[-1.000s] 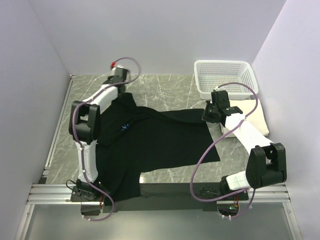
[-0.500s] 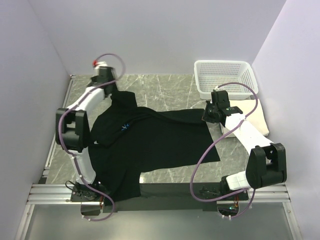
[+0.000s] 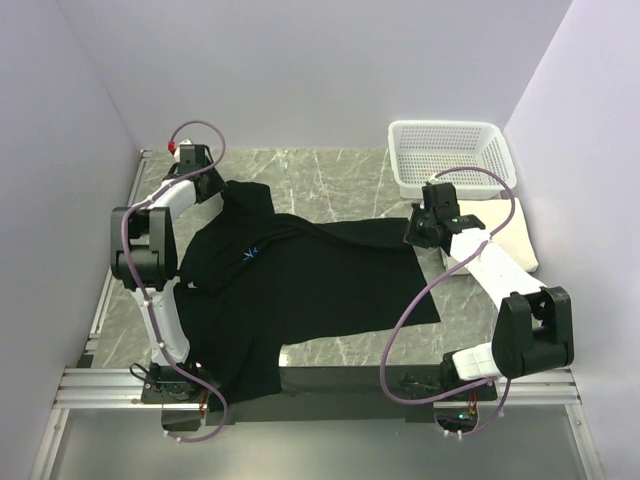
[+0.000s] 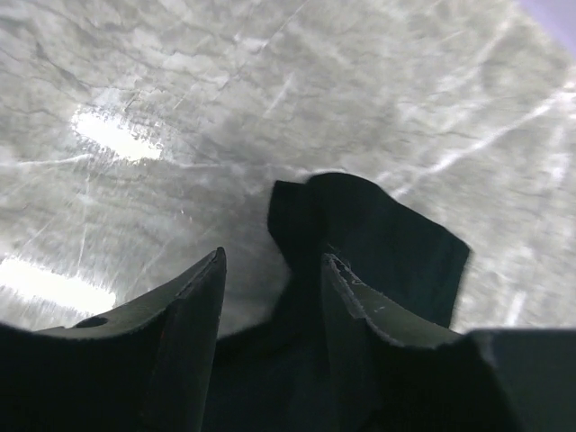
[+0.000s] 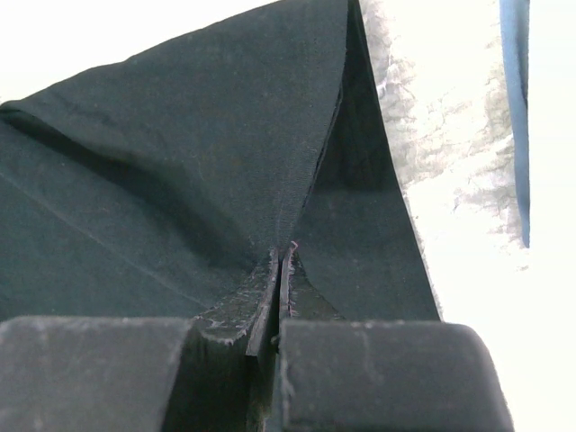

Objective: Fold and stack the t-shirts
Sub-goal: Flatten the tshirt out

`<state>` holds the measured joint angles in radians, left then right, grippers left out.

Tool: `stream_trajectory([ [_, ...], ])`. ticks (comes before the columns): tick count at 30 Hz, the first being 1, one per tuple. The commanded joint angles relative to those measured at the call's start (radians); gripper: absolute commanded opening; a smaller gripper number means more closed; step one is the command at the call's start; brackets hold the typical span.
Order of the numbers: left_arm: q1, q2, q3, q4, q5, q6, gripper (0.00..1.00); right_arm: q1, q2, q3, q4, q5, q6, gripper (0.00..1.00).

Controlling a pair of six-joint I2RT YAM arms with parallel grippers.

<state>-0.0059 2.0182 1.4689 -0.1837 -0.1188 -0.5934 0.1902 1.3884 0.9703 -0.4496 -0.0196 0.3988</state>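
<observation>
The black t-shirt (image 3: 310,275) lies spread across the marble table, with one sleeve (image 3: 250,198) pointing to the far left. My left gripper (image 3: 212,188) sits just left of that sleeve. In the left wrist view its jaws (image 4: 274,256) stand open, and the dark sleeve (image 4: 378,238) lies flat between and beyond the fingertips. My right gripper (image 3: 418,230) is shut on the black shirt's far right corner. In the right wrist view that gripper (image 5: 283,252) pinches the cloth edge (image 5: 180,153), which rises to it in a tent. The folded cream-white t-shirt (image 3: 512,232) lies at the right, partly under the right arm.
A white mesh basket (image 3: 450,160) stands at the back right, just behind the right gripper. Side walls close in the table on the left and right. Bare marble (image 3: 330,170) shows behind the shirt, and the metal rail (image 3: 320,385) runs along the near edge.
The left gripper opened, let the sleeve drop flat and swung left and slightly nearer. The right gripper kept its hold and did not move.
</observation>
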Motion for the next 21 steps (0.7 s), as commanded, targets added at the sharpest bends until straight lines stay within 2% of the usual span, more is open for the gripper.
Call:
stream_trajectory([
  [1,0.004,0.049,0.054,0.016,-0.027,-0.005,0.5,0.003,-0.04,-0.012,0.025,0.006,-0.014,0.0],
  [11,-0.005,0.116,0.093,0.027,-0.051,0.041,0.52,0.005,-0.046,-0.016,0.022,0.013,-0.018,0.0],
  [21,-0.04,0.182,0.2,-0.03,-0.105,0.086,0.52,0.005,-0.035,-0.01,0.022,0.01,-0.018,0.0],
])
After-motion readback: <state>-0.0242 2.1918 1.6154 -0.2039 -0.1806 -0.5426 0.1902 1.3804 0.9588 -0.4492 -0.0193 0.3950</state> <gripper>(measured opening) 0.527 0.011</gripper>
